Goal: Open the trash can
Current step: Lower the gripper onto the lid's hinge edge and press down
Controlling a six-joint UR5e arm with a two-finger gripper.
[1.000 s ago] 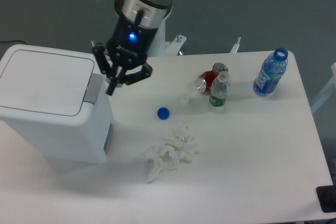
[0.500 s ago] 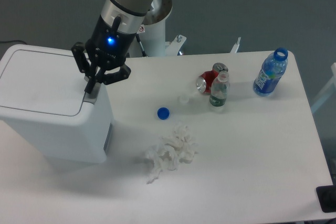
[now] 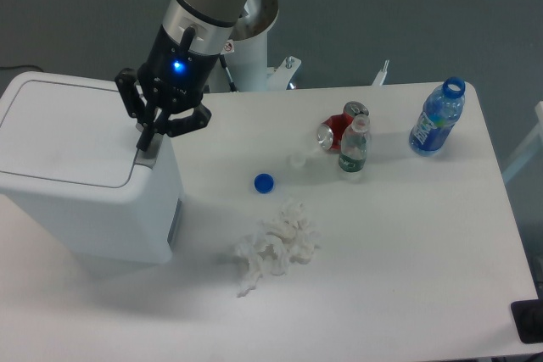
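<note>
The trash can (image 3: pixel 93 201) is a large white boxy bin at the left of the table. Its flat lid (image 3: pixel 68 129) lies closed. The grey push-button tab (image 3: pixel 149 157) sits at the lid's right edge. My gripper (image 3: pixel 146 139) points down with its fingers closed together, empty, its tips right on or just above the tab; I cannot tell whether they press it.
A blue bottle cap (image 3: pixel 264 182) and a crumpled white tissue (image 3: pixel 273 246) lie mid-table. A red can (image 3: pixel 335 134) on its side and a standing small clear bottle (image 3: pixel 354 147) are right of centre. A blue bottle (image 3: pixel 437 118) stands at the far right.
The gripper moved left from beside the bin to over the grey tab, then stayed still for the last half second. The lid stays closed.
</note>
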